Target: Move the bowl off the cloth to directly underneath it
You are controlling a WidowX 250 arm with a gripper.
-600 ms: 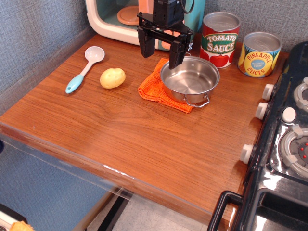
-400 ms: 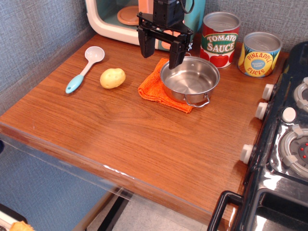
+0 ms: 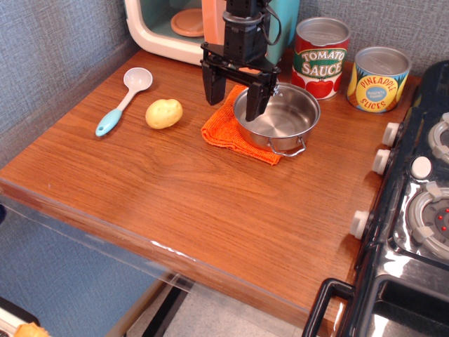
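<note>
The bowl [image 3: 280, 119] is a shiny steel pot with wire loop handles. It sits on the right part of the orange knitted cloth [image 3: 226, 129] near the back of the wooden counter. My gripper [image 3: 232, 94] is open and empty, hanging over the pot's left rim. Its right finger [image 3: 255, 104] reaches down just inside the rim. Its left finger [image 3: 210, 88] hangs outside, above the cloth's left part. I cannot tell whether either finger touches the pot.
A potato [image 3: 164, 113] and a blue-handled white spoon [image 3: 123, 100] lie left of the cloth. A tomato sauce can [image 3: 320, 56] and a pineapple can [image 3: 379, 78] stand behind the pot. A toy oven [image 3: 175, 28] is at the back, a stove [image 3: 421, 210] at right.
My gripper has come down, so its right finger now dips inside the pot's left rim. Pot and cloth have not moved.
</note>
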